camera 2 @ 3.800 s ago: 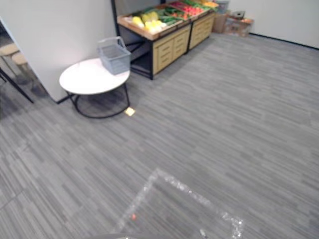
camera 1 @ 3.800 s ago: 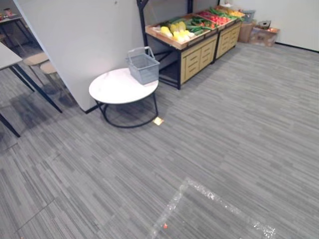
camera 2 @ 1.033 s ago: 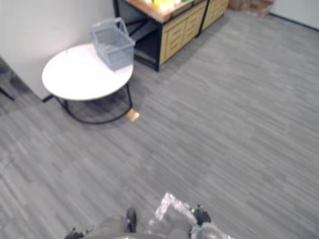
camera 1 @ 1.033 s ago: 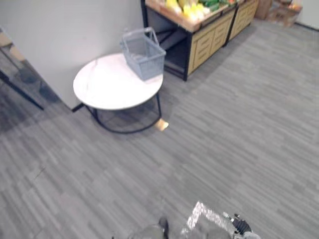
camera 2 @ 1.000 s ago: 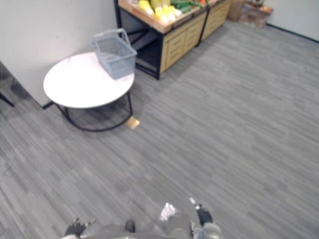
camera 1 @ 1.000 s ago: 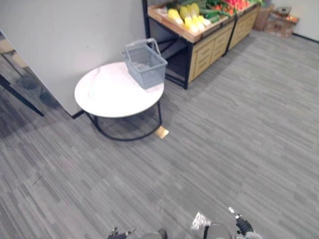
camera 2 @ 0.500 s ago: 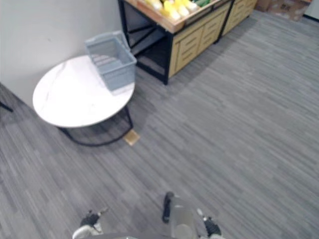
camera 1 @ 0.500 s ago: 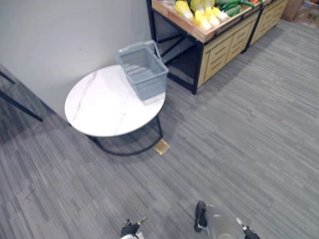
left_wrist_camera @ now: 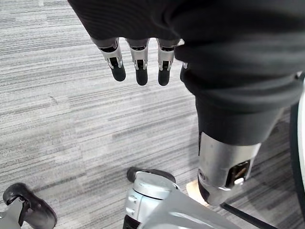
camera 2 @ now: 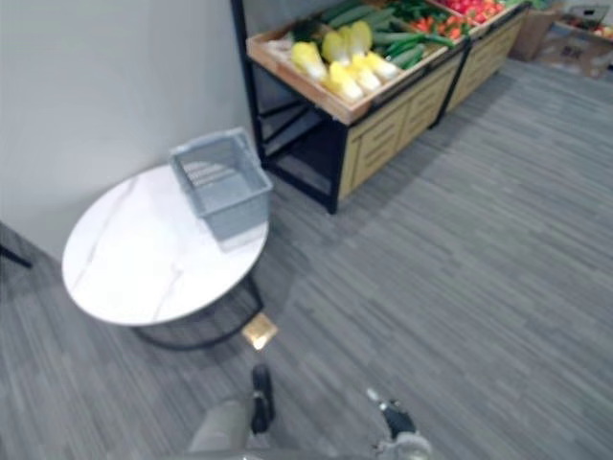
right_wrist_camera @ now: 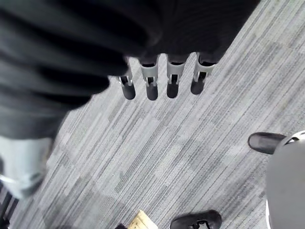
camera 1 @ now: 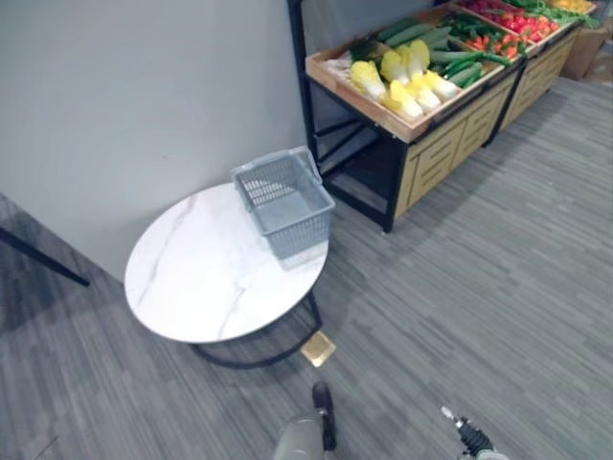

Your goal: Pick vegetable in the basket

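An empty grey plastic basket (camera 1: 284,199) with its handle raised stands at the far right edge of a round white marble table (camera 1: 206,287). Behind it to the right, a wooden produce stand (camera 1: 421,144) carries pale yellow cabbages (camera 1: 402,81), green cucumbers (camera 1: 460,62) and red vegetables (camera 1: 512,19). My left hand (left_wrist_camera: 138,64) hangs over the grey floor with straight fingers and holds nothing. My right hand (right_wrist_camera: 162,81) also hangs open above the floor, empty, well short of the table and the stand.
A grey wall (camera 1: 144,96) rises behind the table. A small gold floor plate (camera 1: 318,348) lies beside the table's black ring base. Open grey carpet (camera 2: 498,249) spreads to the right of the stand. Cardboard boxes (camera 2: 575,24) sit at the far right.
The whole view has shifted: the camera is nearer the table and the produce stand, which now shows more of its vegetables. Basket and table have not moved.
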Tool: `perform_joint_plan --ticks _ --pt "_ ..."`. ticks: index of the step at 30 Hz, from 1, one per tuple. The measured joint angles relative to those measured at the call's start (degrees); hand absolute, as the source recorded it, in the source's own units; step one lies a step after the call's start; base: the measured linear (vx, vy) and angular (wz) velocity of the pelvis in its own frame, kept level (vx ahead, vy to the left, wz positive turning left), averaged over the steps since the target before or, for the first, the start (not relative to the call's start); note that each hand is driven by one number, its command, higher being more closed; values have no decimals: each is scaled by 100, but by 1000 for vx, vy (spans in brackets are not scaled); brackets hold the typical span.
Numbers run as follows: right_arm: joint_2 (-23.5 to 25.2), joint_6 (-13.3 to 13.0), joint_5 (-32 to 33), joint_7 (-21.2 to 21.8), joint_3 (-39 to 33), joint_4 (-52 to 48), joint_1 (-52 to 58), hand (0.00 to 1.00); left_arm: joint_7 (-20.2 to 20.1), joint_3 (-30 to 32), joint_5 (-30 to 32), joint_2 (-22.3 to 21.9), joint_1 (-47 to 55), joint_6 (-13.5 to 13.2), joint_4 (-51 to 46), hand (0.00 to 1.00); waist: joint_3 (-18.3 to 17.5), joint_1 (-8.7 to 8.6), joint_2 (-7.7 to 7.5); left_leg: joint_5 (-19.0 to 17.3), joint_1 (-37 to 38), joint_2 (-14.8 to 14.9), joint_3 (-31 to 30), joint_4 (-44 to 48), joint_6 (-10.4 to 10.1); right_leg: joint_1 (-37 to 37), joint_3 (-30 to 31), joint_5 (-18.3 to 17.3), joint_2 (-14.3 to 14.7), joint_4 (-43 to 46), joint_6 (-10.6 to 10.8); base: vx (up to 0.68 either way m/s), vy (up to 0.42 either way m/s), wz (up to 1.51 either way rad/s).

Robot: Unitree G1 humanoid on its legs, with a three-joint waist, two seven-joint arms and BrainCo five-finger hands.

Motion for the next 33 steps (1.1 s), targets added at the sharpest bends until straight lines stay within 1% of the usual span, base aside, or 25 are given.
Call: perform_joint_plan --ticks 1,3,4,5,6,7,8,9,11,12,13,15,16,17,18,20,21,22,24,25,26,27,29,30,33 --pt "4 0 1 18 47 0 -28 0 2 -12 7 26 -36 -3 2 0 -5 14 -30 -89 -58 -43 0 90 97 -65 61 148 -82 79 5 547 242 25" --pt "5 -1 0 72 76 12 -21 0 -5 15 111 106 -25 3 24 0 -63 65 -108 -242 177 -240 52 47 273 -187 361 450 -266 682 201 494 244 25" --pt "9 -5 0 87 88 12 6 0 -8 14 138 117 3 8 23 0 -128 66 -147 -287 260 -318 51 -29 287 -292 438 483 -302 965 248 441 194 29" --pt "32 -19 -1 97 82 12 53 0 -16 15 160 162 49 8 19 0 -219 63 -224 -384 467 -455 15 -195 312 -587 527 558 -428 1771 309 332 133 23" --pt "45 -21 -1 108 81 20 65 0 -25 15 160 178 68 14 9 0 -221 67 -273 -441 622 -528 -6 -285 299 -779 563 663 -512 2333 462 476 183 22" --pt "61 -18 -1 118 77 50 92 0 -35 12 159 191 113 50 10 0 -216 62 -334 -556 1007 -623 -68 -490 291 -1259 642 1237 -701 3601 863 389 140 18" --pt "91 -30 27 135 1 31 136 0 -43 -26 155 190 165 93 10 0 -233 26 -353 -629 1296 -664 -155 -605 264 -1631 729 1760 -798 4559 1057 560 166 46" --pt "83 -44 34 136 -31 -26 169 0 -60 -200 152 285 188 172 12 0 -229 -97 -364 -734 1695 -739 -418 -664 269 -2164 661 1705 -926 5853 1008 412 84 64" --pt "68 -46 38 133 -64 -42 233 0 -58 -397 141 398 95 209 6 0 -220 -184 -381 -803 2102 -752 -715 -769 252 -2519 396 1294 -1013 6432 924 380 20 97" --pt "45 -36 37 117 -117 -68 346 0 -59 -505 147 409 -43 180 -26 0 -215 -208 -362 -827 2417 -744 -979 -923 210 -2763 45 811 -1150 6204 759 330 -36 104" --pt "44 -37 35 117 -158 -81 371 0 -56 -505 143 408 -101 178 -41 0 -214 -207 -361 -834 2513 -742 -1070 -971 198 -2853 -39 668 -1195 5967 694 366 -76 117" --pt "62 -2 33 116 -266 -56 407 0 -42 -494 142 394 -179 124 -84 0 -214 -260 -361 -880 2631 -713 -1321 -993 125 -2987 -261 521 -1313 4886 593 249 -116 95" --pt "48 7 33 116 -268 1 389 0 -22 -501 142 366 -189 102 -132 0 -201 -297 -327 -953 2638 -631 -1554 -977 63 -3005 -240 480 -1254 3892 519 205 -159 78" --pt "21 10 33 111 -267 43 383 0 -8 -504 132 349 -221 92 -128 0 -202 -299 -284 -1007 2613 -546 -1683 -962 -19 -2948 -143 518 -1141 2980 550 279 -305 81" --pt "29 9 34 103 -264 45 375 0 -3 -484 134 346 -224 88 -116 0 -201 -289 -284 -1094 2528 -467 -1873 -936 -129 -2859 150 666 -1013 1823 582 217 -302 60" --pt "60 23 35 101 -268 133 374 0 -2 -326 135 337 -222 86 -115 0 -222 -262 -360 -1288 2399 -393 -2127 -835 -261 -2786 637 989 -986 849 563 255 -442 68" --pt "134 32 34 97 -273 143 409 0 -6 -21 135 333 -138 89 -112 0 -267 -258 -461 -1444 2349 -355 -2221 -766 -427 -2674 728 1230 -1011 592 716 235 -482 62" --pt "142 44 34 115 -271 148 419 0 -13 163 135 312 -115 89 -114 0 -295 -230 -487 -1524 2355 -280 -2217 -750 -532 -2683 709 1512 -945 623 748 213 -489 64" --pt "-65 81 32 151 -264 151 465 0 -66 660 137 -21 -106 96 -102 0 -363 -230 -149 -1363 2312 256 -2035 -819 -786 -2615 182 1391 -603 818 542 251 -421 73" --pt "-93 106 32 159 -264 153 463 0 -76 728 135 -70 -96 94 -96 0 -384 -233 -86 -1254 2317 331 -1990 -900 -856 -2557 41 1370 -553 807 530 274 -327 93" --pt "-139 131 33 198 -266 161 463 0 -84 750 113 -110 -86 94 -31 0 -441 -250 11 -1010 2341 483 -1926 -1117 -1003 -2453 -227 1277 -468 811 435 232 -269 103" --pt "-188 133 25 234 -262 212 427 0 -93 804 85 -138 -64 94 5 0 -477 -275 54 -810 2346 587 -1902 -1285 -1054 -2365 -440 1214 -401 810 375 242 -295 98" --pt "-252 130 26 241 -256 253 286 0 -101 927 84 -159 -11 98 10 0 -521 -271 107 -611 2340 652 -1895 -1366 -1082 -2280 -619 1172 -329 747 306 162 -233 56" --pt "-242 124 26 238 -255 261 149 0 -117 990 79 -152 64 102 10 0 -505 -273 47 -443 2294 663 -1881 -1371 -1099 -2202 -730 1160 -289 661 282 87 -187 36" --pt "-286 95 37 189 -282 239 81 0 -128 960 0 -137 127 124 10 0 -514 -295 25 -288 2219 665 -1802 -1361 -1100 -2011 -954 1151 -285 520 265 58 -124 44"
